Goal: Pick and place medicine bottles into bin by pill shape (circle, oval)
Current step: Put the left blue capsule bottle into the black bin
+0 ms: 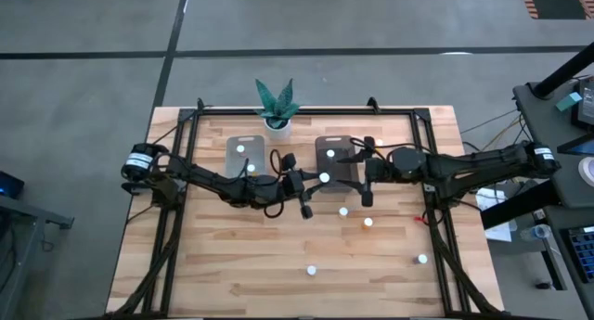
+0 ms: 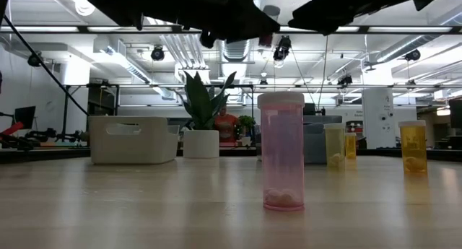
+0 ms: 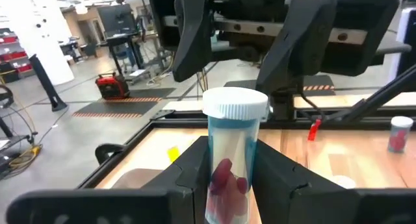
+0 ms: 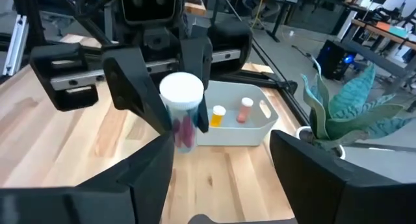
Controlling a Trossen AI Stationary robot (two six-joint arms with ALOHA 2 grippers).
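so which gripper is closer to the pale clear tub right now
Left. The left gripper, shut on a white-capped bottle, sits just right of the pale clear tub. The right gripper, open, is farther right, over the dark grey tub.

Left gripper (image 1: 314, 180) and right gripper (image 1: 357, 178) meet mid-table beside the dark bin (image 1: 336, 144); loose bottles (image 1: 368, 223) stand nearer the front edge.

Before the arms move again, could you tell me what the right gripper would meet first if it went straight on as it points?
Most likely the medicine bottle clamped in the left gripper, directly ahead of the open right gripper; depth is uncertain.
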